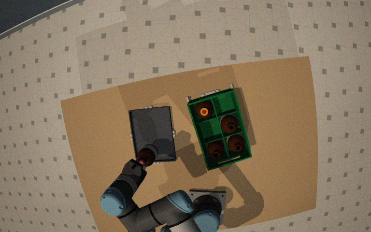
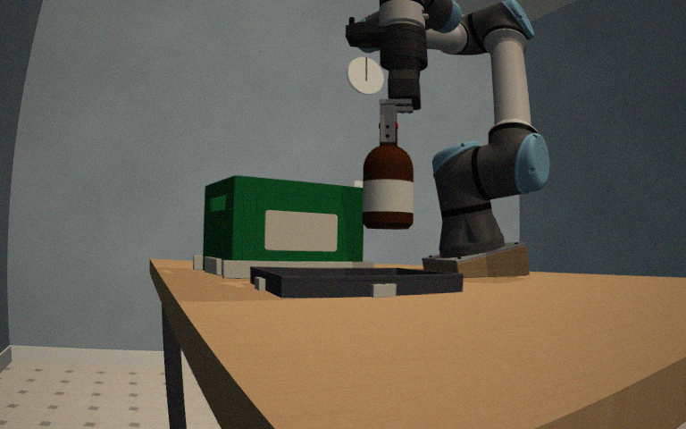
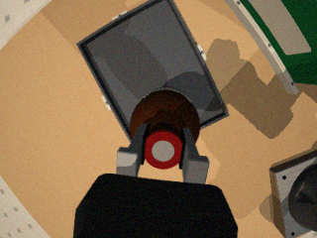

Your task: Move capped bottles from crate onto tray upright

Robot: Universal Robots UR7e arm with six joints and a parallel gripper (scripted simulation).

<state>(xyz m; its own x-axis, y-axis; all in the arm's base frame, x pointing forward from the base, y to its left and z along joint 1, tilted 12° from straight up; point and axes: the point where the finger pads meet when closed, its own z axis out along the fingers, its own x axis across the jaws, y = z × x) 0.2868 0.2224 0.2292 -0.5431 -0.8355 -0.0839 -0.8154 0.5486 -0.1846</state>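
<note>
My gripper (image 3: 163, 137) is shut on the neck of a brown bottle with a red cap (image 2: 388, 187). The bottle hangs upright in the air above the near corner of the dark grey tray (image 1: 152, 133). It also shows in the top view (image 1: 145, 155) and from above in the wrist view (image 3: 164, 118). The tray (image 2: 356, 281) holds no bottle. The green crate (image 1: 219, 127) holds a brown bottle with a yellow and red cap (image 1: 204, 109) in its far left cell. Three open brown bottles stand in other cells: one in the middle right (image 1: 229, 123), two at the near end (image 1: 235, 143) (image 1: 215, 149).
The arm's base (image 1: 207, 202) is bolted near the table's front edge. The crate (image 2: 283, 220) stands right of the tray, with a strip of table between them. Small grey blocks sit at the edges of the tray and crate.
</note>
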